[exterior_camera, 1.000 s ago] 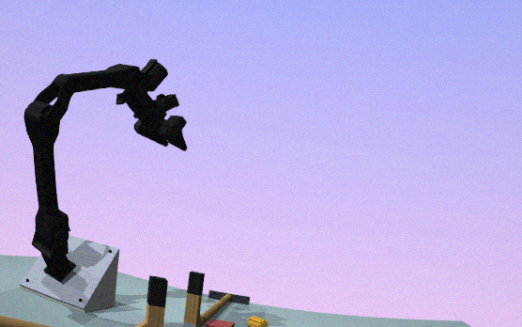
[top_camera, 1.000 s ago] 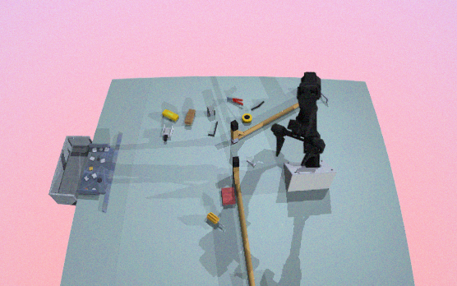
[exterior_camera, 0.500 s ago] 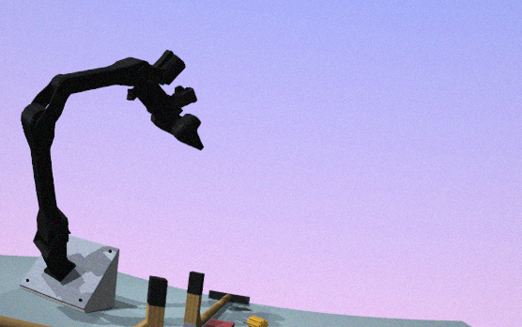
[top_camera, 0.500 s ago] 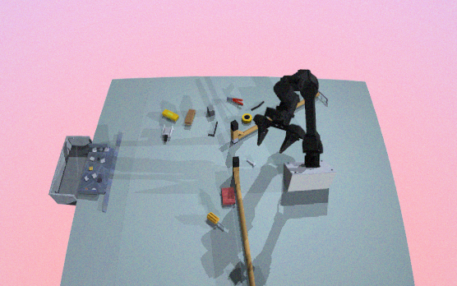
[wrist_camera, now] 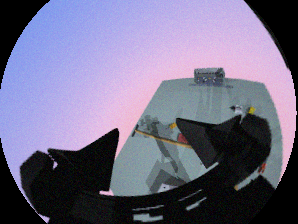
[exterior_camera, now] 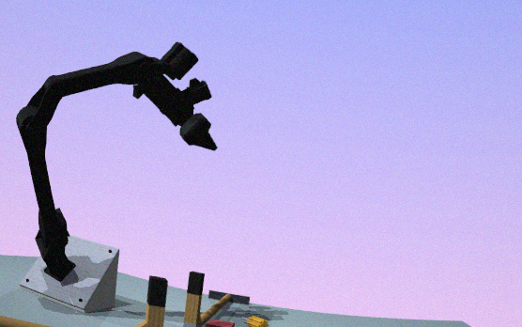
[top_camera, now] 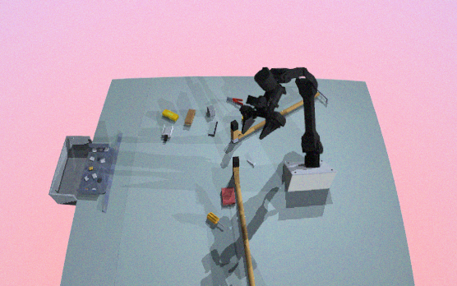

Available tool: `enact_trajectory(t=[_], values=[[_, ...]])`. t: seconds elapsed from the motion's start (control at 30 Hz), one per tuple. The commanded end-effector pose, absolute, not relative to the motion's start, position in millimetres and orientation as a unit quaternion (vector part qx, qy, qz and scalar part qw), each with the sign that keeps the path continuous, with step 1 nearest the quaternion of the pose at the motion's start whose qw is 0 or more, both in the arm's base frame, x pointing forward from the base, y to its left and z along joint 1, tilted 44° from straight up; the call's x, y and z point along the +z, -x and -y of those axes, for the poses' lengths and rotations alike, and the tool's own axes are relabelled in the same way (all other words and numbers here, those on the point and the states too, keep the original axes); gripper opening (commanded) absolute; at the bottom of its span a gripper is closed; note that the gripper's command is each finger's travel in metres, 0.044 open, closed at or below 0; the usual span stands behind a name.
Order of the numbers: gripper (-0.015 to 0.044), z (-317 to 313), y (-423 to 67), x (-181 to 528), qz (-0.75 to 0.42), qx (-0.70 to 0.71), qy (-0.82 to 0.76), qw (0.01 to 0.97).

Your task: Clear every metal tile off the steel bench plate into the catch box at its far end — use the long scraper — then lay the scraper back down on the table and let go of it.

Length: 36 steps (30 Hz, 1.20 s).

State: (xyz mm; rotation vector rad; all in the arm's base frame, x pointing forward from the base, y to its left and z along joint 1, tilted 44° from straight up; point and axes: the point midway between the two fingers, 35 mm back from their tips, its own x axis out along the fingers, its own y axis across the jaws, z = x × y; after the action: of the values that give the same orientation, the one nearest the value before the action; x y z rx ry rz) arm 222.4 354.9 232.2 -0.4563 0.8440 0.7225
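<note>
arm [exterior_camera: 39,155]: matte black, blocky | base [exterior_camera: 89,277]: grey wedge, corner screws
</note>
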Motion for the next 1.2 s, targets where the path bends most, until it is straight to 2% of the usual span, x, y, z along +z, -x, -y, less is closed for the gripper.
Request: enact_trajectory(t=[0.0,1.17], values=[[0.044,-343.9,-239.1,247.6,-0.393,0.329,0.184,0.839],[0.044,-216.0,-332.4,337.2,-0.341,0.218,0.014,0.914]])
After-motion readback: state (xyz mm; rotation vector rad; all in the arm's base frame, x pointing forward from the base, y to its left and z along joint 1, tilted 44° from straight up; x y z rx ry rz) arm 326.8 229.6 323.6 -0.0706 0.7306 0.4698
